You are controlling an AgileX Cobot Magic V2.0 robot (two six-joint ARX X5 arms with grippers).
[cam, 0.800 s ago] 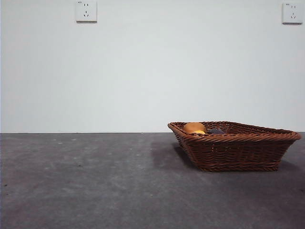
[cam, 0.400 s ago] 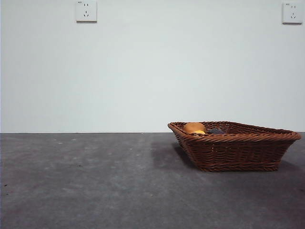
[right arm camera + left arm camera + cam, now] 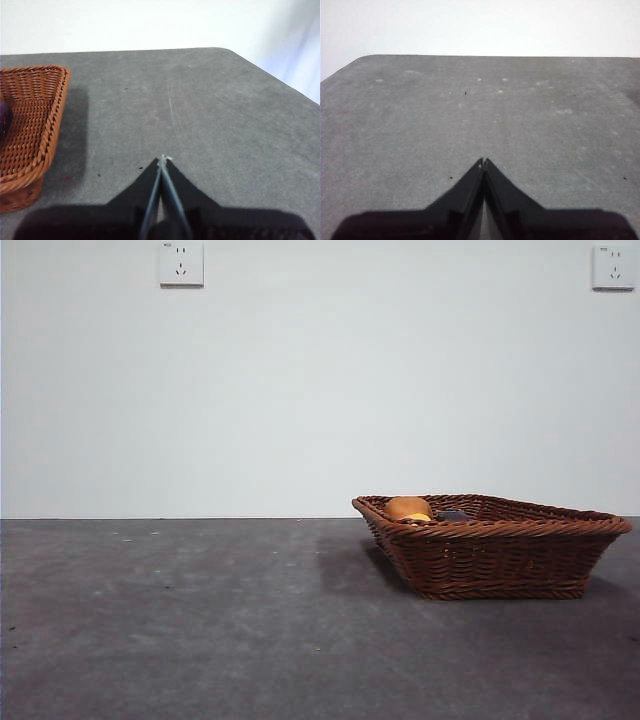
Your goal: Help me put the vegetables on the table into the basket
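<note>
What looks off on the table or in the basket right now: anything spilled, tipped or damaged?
Nothing stands out. The basket sits flat on the table, its weave intact. A potato, a bit of yellow corn and something dark, probably the eggplant, lie inside it. Both the left gripper and right gripper are shut and hold nothing.

No legible text, labels or numbers on any surface in view.

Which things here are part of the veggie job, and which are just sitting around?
Part of the job:
- basket
- brown potato in the basket
- yellow corn, just peeking out beside it
- dark purple eggplant in the basket
- table
- left hand and right hand, both shut, holding nothing

Just around:
- two wall sockets
</note>
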